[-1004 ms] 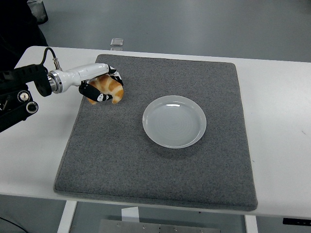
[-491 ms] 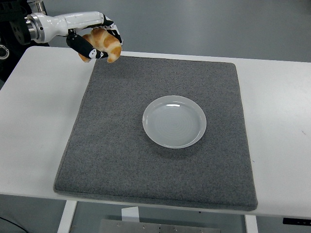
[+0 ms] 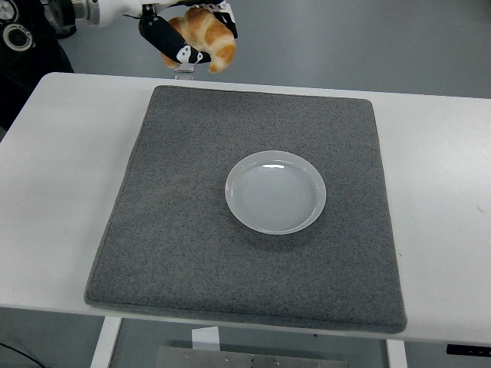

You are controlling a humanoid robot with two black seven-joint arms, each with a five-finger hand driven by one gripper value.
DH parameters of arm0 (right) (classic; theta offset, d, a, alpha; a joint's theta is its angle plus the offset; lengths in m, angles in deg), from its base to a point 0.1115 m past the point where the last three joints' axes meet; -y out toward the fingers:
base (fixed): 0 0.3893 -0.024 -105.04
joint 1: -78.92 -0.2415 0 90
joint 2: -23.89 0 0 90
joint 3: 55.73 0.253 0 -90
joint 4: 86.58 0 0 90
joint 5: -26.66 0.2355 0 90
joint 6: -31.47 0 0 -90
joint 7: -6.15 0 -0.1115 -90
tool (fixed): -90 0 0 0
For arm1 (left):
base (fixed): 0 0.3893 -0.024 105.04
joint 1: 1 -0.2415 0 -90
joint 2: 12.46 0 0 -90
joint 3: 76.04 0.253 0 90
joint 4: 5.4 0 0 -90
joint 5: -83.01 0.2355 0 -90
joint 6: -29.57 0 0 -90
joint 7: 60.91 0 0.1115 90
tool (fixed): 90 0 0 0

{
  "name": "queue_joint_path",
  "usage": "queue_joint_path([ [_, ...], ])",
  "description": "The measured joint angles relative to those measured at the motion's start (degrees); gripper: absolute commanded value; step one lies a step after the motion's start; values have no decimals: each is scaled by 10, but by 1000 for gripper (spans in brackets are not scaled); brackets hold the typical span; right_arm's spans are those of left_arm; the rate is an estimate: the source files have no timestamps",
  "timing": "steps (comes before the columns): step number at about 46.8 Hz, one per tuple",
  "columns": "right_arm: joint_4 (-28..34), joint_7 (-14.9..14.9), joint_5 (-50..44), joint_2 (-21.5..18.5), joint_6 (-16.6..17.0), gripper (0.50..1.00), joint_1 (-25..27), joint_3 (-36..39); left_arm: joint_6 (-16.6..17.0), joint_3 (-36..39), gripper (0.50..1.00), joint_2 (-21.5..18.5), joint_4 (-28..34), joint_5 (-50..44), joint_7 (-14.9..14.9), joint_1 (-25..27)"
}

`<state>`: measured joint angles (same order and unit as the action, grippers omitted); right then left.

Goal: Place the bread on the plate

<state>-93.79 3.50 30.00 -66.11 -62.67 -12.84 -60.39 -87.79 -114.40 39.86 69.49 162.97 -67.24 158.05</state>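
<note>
My left hand (image 3: 188,34) is shut on the bread (image 3: 207,34), a golden-brown croissant, and holds it high up at the picture's top left, over the far edge of the grey mat (image 3: 184,222). The white round plate (image 3: 275,191) sits empty near the middle of the mat, well to the right of and nearer than the hand. The right arm does not show.
The grey mat lies on the white table (image 3: 61,184). A small clear object (image 3: 184,71) stands at the table's far edge just beyond the mat, partly hidden by the hand.
My left hand has lifted the croissant off the mat's far left corner, raised it high and carried it to the right.
</note>
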Motion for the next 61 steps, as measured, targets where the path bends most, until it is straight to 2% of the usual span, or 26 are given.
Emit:
queue_joint_path([
  [15,0,0,0,0,0,952,0,0,-5,1,500,71,0,0,2,13],
  [38,0,0,0,0,0,952,0,0,3,27,500,126,-24,26,4,-31],
  [50,0,0,0,0,0,952,0,0,48,67,500,165,-63,92,4,-75],
  [61,0,0,0,0,0,952,0,0,123,128,500,193,-99,140,4,-107],
])
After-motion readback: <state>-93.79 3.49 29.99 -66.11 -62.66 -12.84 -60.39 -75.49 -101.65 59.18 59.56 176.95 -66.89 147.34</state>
